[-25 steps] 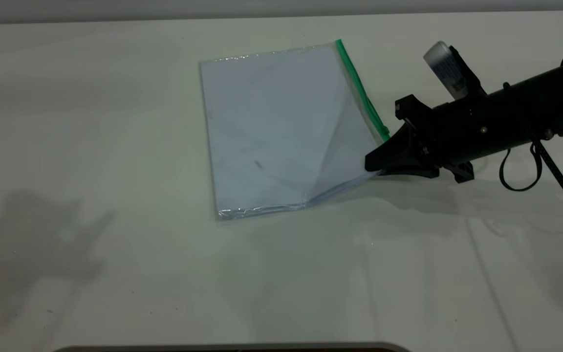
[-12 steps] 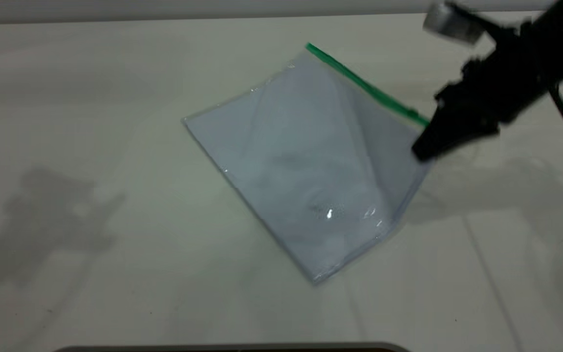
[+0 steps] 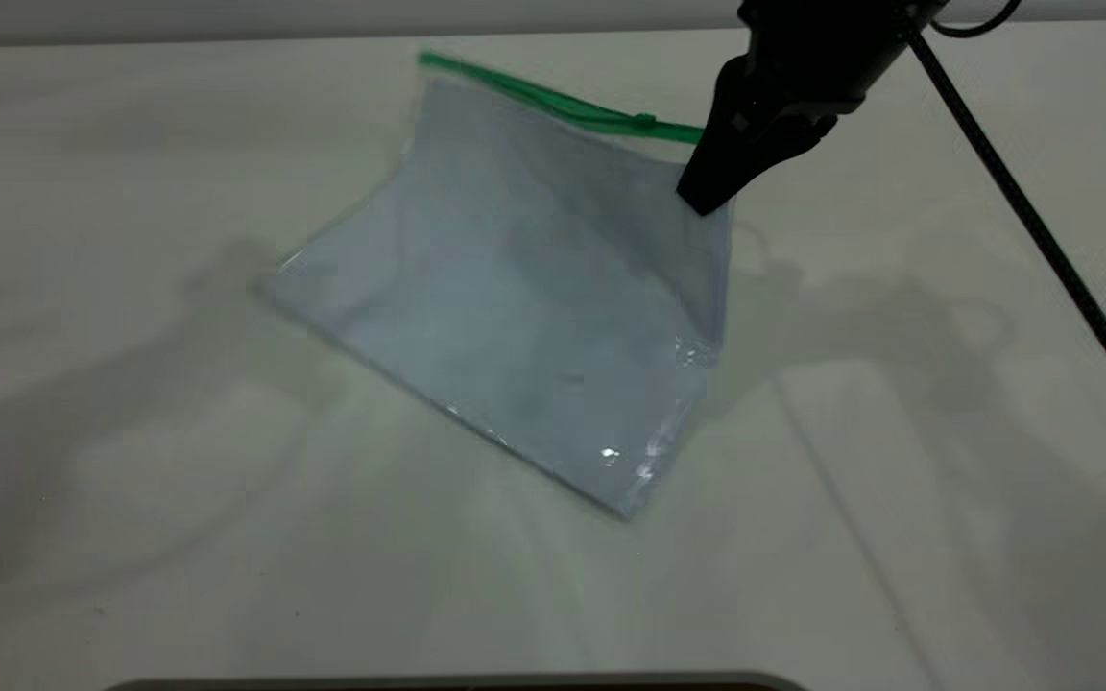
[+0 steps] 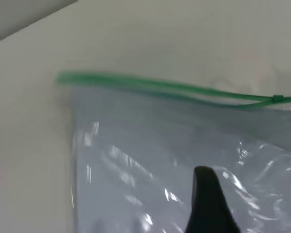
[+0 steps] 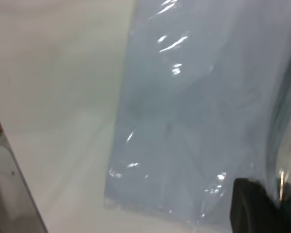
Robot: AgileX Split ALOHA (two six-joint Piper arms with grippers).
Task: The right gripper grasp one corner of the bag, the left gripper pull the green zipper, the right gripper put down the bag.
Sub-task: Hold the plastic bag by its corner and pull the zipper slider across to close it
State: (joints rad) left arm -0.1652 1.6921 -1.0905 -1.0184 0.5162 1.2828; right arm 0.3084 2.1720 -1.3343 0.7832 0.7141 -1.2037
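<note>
Your right gripper [image 3: 704, 197] is up near the far right of the table [image 3: 899, 480], jaws pinched tight on the corner of the bag [image 3: 718, 209], just below where the green zipper [image 3: 553, 101] ends. The black cable [image 3: 1033, 221] trails off the right arm toward the table's right edge.

The bag [image 3: 515, 317] hangs from that grip w/ the zipper edge lifted on top, running roughly level from the far left end to the gripper. The lower edge rests on the table, so the pouch slopes like a tent: the near corner touches down toward you, the left corner lies flat. The small green slider tab [image 3: 645, 120] sits on the strip near the gripper end, a bit short of the claw.

Inside the bag you see white sheets [image 3: 476, 288] filling most of the pouch; the plastic is creased and glinting near the lower right edge. Can't tell how many sheets.

Left gripper: not in the exterior view. In the left wrist view only one black fingertip [image 4: 208, 204] shows, in front of the bag's clear face, below the zipper [image 4: 174, 90] and apart from the slider [image 4: 277, 99]. Can't tell if its fingers are open or closed.

In the right wrist view the bag [image 5: 199, 111] drops away toward the table.
</note>
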